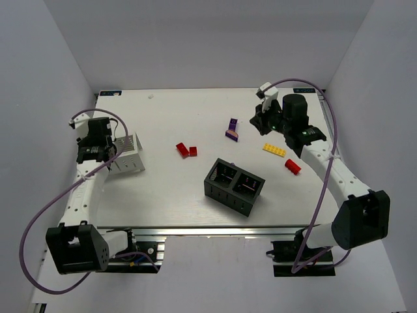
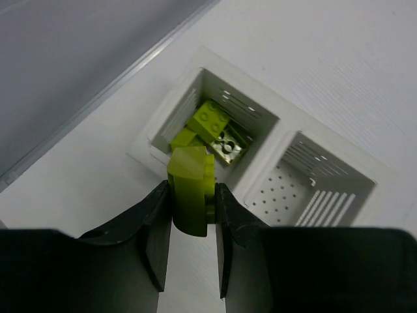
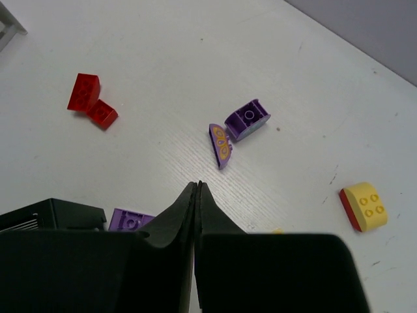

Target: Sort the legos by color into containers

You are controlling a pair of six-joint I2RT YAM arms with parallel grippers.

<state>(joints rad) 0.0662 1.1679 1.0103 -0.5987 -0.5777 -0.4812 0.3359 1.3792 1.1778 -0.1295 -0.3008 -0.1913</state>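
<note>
Item: lime brick | held upright, pinched in your left gripper | place: over the white box, green-stocked cell just ahead of the fingertips | right gripper: closed empty, well apart from the box.

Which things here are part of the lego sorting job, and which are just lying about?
Job: lime brick in left gripper, white box, black box, red bricks, purple pieces, yellow plate.
Not the job: purple cables, aluminium rail.
</note>
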